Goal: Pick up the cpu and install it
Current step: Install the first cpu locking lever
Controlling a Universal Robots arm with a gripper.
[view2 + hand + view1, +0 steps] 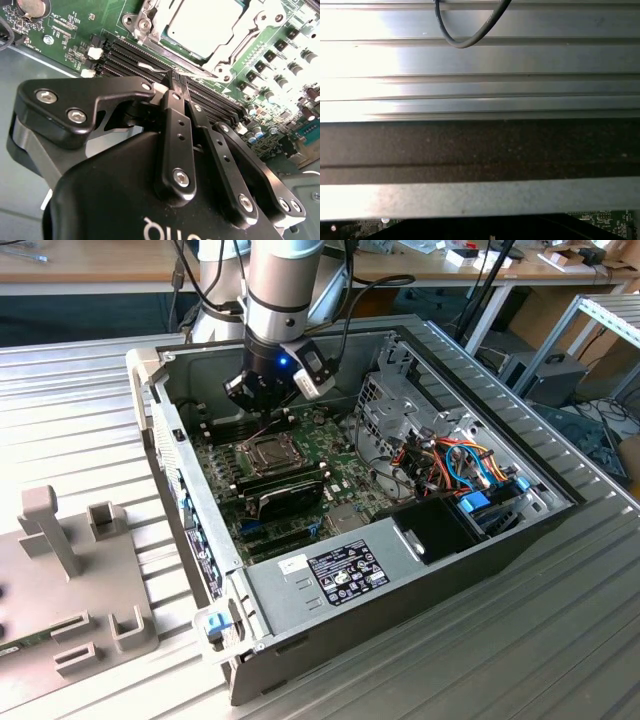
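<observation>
Your black gripper (176, 80) hangs with fingers pressed together, holding the thin metal socket lever, beside the flat silvery-grey square cpu (202, 25) lying in its metal-framed socket (150, 22). I judge it seated: check that it lies flat, and keep clear of the black memory slots (135, 57).

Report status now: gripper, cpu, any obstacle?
Gripper shut on the socket's thin metal lever, above memory slots. Cpu seated in socket, frame around it. Nothing in the way.

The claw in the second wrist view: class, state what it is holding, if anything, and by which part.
The socket's thin metal lever is held, near its free end. The claw is shut with its tips on the lever, above the memory slots. The cpu sits in its socket, apart from the claw.
</observation>
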